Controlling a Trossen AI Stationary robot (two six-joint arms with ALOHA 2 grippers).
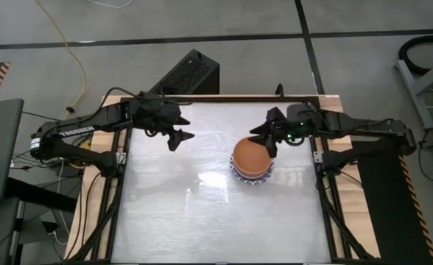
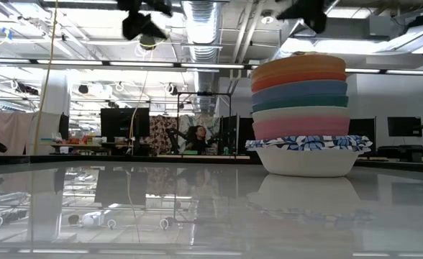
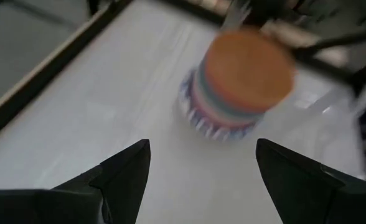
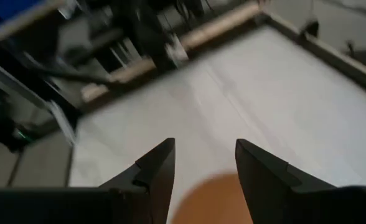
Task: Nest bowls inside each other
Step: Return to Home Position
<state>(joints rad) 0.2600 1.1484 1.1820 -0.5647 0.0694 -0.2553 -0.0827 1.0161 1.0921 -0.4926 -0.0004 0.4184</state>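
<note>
The stack of bowls (image 1: 252, 163) is recorded right of centre in the high view, just below-left of the right gripper (image 1: 268, 141), which is held open, empty and judged nearer; the left gripper (image 1: 181, 139), likewise open, is seen well apart toward upper left.

Nested bowls (image 1: 252, 163) right of table (image 1: 180, 217) centre; right gripper (image 1: 269, 144) just behind (seemingly higher), left gripper (image 1: 181, 138) well leftward.

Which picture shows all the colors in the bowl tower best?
The low view: the bowl stack stands side-on, its coloured rims layered. The high view shows mostly the top orange bowl; the left wrist view looks down slantwise; the right wrist view, one orange edge.
</note>
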